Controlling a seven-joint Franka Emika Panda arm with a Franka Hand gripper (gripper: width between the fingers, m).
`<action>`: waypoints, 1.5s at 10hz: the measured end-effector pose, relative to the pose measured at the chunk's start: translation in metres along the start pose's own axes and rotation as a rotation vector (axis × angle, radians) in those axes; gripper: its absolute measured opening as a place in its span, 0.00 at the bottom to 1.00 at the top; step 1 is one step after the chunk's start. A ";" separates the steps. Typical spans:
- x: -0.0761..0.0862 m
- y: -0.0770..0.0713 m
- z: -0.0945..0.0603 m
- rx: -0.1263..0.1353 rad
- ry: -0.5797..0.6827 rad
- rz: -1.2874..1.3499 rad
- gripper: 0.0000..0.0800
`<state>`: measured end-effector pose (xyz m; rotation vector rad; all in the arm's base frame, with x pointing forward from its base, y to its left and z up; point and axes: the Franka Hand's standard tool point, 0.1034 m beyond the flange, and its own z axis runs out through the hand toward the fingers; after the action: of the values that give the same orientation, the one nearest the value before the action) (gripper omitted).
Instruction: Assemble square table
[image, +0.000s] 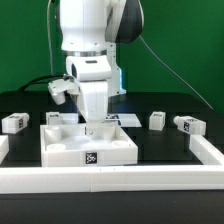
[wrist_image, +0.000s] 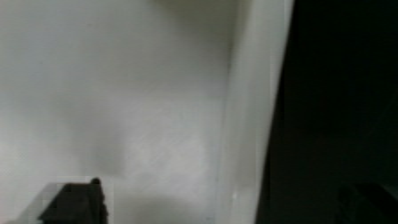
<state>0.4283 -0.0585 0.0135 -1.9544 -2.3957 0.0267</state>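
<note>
The square table's top (image: 66, 146) is a white slab with a raised rim and a tag on its front face, lying at the table's middle. My gripper (image: 90, 124) hangs straight down onto its rear part, fingers low over the white surface. In the wrist view the slab (wrist_image: 125, 100) fills most of the picture, its edge running beside the black table. The gripper (wrist_image: 228, 203) is open, with one dark finger (wrist_image: 75, 203) showing and the other lost against the black. Small white tagged legs lie at the exterior view's left (image: 13, 122) and right (image: 158, 119), (image: 188, 125).
A long white border rail (image: 110, 181) runs along the front and up the exterior view's right side (image: 208, 150). The marker board (image: 126, 119) lies flat behind the slab. Another small white piece (image: 57, 118) sits at the slab's rear left. A black cable hangs at the back left.
</note>
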 end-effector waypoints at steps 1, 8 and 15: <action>-0.002 -0.001 0.001 0.002 0.002 0.005 0.66; -0.002 -0.001 0.001 0.002 0.001 0.012 0.07; 0.033 0.012 0.000 -0.004 0.012 0.114 0.07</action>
<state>0.4334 -0.0242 0.0140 -2.0842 -2.2754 0.0142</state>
